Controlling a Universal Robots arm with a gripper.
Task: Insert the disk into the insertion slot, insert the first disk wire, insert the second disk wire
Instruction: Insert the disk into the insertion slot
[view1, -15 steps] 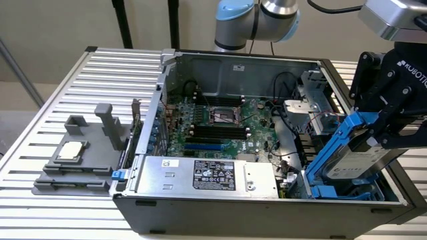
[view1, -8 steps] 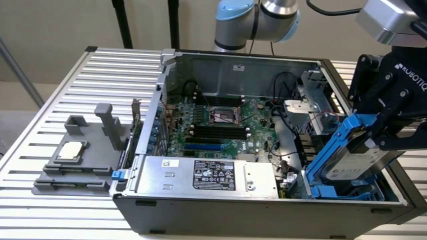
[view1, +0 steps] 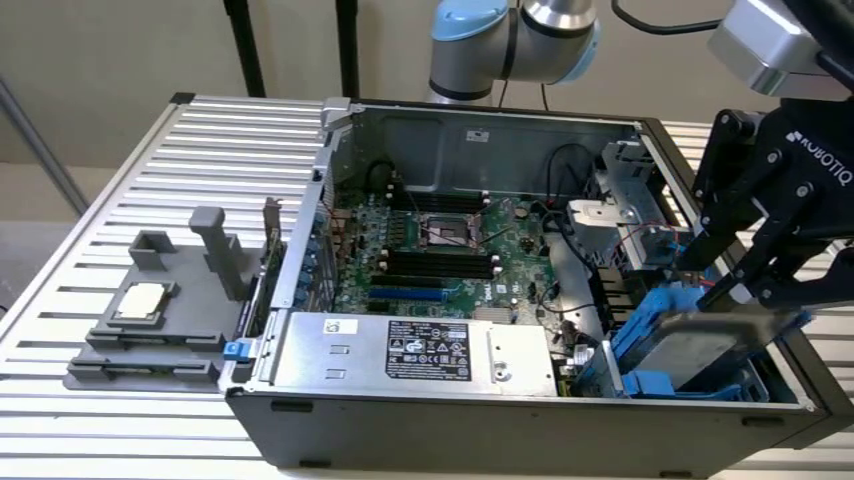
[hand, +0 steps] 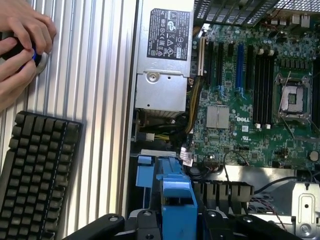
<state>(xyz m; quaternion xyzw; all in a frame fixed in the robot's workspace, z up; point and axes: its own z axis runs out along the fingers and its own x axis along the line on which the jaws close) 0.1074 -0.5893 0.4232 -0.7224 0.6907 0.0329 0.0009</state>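
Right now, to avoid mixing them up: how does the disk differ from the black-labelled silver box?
The disk is smaller than the silver box. The disk sits in blue plastic; the silver box bears a black label. The disk tilts in the gripper; the silver box lies flat. Both are grey metal.

a silver-grey disk (view1: 703, 352) in a bright blue carrier (view1: 667, 312), a grey-and-blue insertion slot (view1: 650, 384), a green motherboard (view1: 441, 250), a silver box (view1: 334, 352) bearing a black label (view1: 430, 350) with white print, a black keyboard (hand: 35, 175), a black gripper (view1: 714, 285) lettered in white and a ribbed silver bench (view1: 120, 180).
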